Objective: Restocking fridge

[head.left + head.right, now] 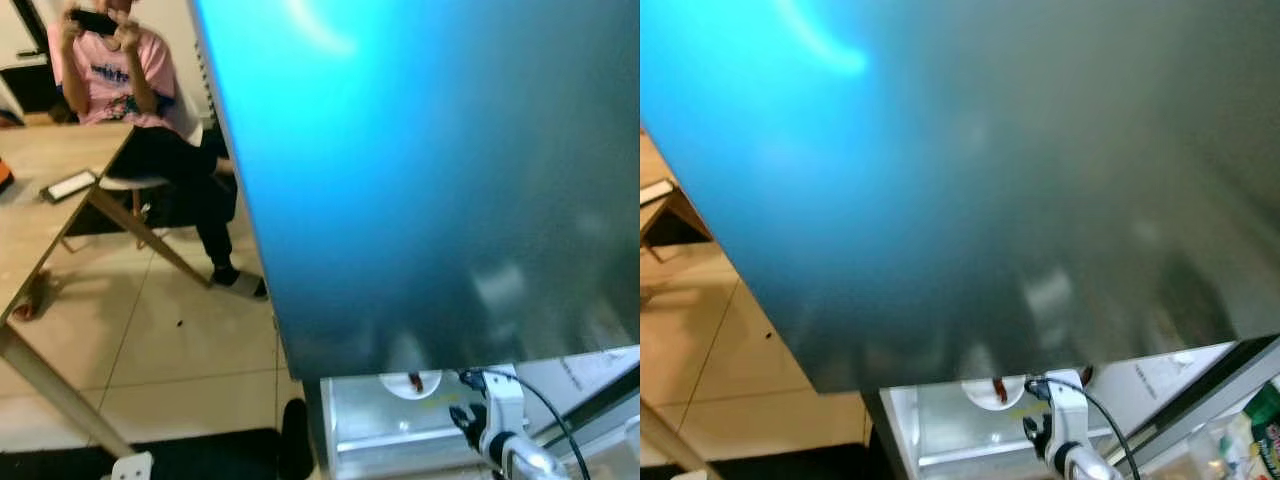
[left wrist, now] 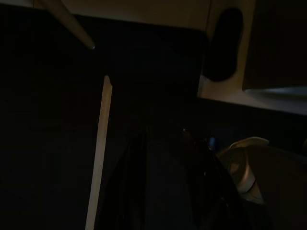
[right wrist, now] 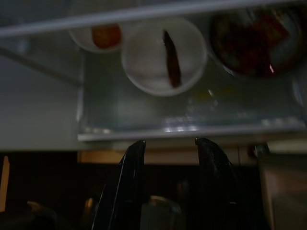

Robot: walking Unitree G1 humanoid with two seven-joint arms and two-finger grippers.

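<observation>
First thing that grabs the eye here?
The big blue-grey fridge door swung across the head views, close to the camera. Below its lower edge, the right gripper faces a lit glass shelf, fingers apart and empty, before a white bowl holding a dark red strip. To the left, a person sits by a wooden table.

There is one big shiny blue-grey fridge door (image 1: 420,170). On the one clear glass fridge shelf (image 3: 187,125) stand three dishes: one round white dish with a long dark red strip (image 3: 164,56), one white dish with an orange piece (image 3: 96,37), and one dark bowl of red food (image 3: 256,40). One person in a pink shirt (image 1: 115,70) sits on one white stool (image 1: 130,183). There is one light wooden tabletop (image 1: 45,190).
</observation>
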